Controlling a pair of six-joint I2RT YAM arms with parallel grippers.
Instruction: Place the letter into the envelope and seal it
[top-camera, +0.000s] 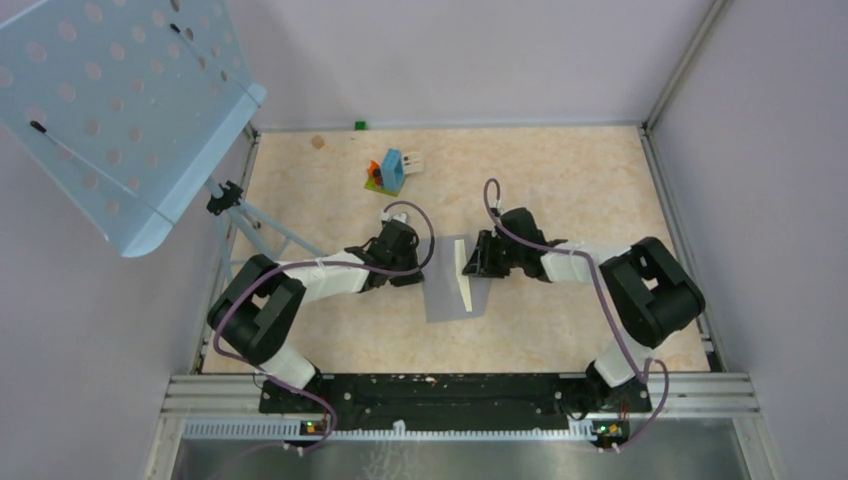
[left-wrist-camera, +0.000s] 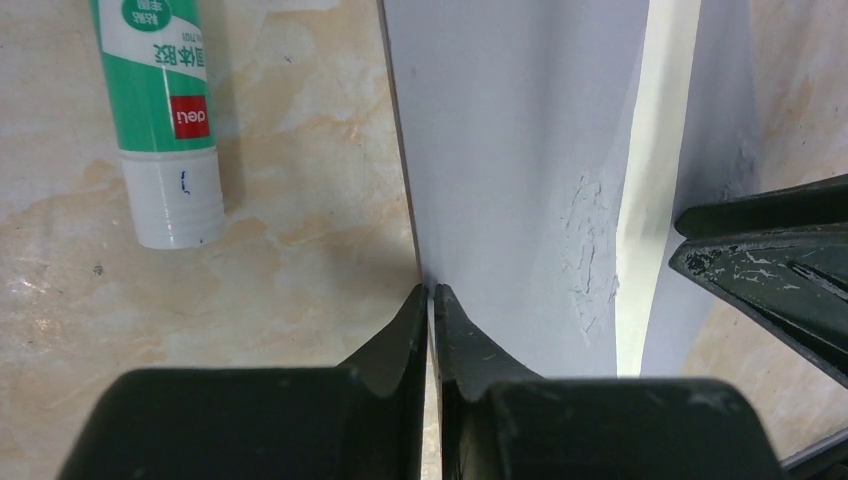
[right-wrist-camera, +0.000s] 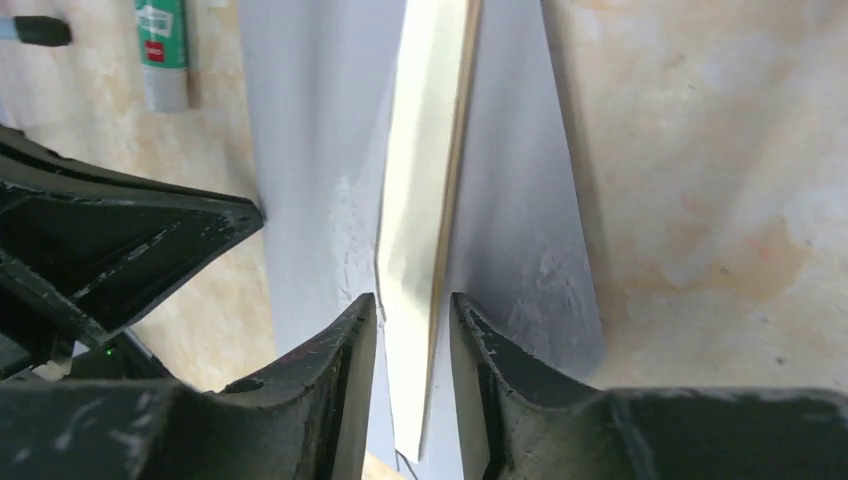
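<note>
The grey envelope (top-camera: 448, 295) lies flat between my two grippers; it also shows in the left wrist view (left-wrist-camera: 510, 150) and the right wrist view (right-wrist-camera: 300, 130). The pale letter (top-camera: 465, 278) lies nearly flat, partly in the envelope, and shows as a cream strip in the right wrist view (right-wrist-camera: 425, 200) and the left wrist view (left-wrist-camera: 640, 200). My left gripper (left-wrist-camera: 431, 292) is shut on the envelope's left edge. My right gripper (right-wrist-camera: 413, 305) straddles the letter's near end, its fingers apart with a gap on each side of the strip.
A white and green glue stick (left-wrist-camera: 165, 120) lies on the floor left of the envelope, and shows in the right wrist view (right-wrist-camera: 162, 50). A blue-orange-green block cluster (top-camera: 385, 172) sits further back. A blue perforated stand (top-camera: 120, 100) overhangs the left side.
</note>
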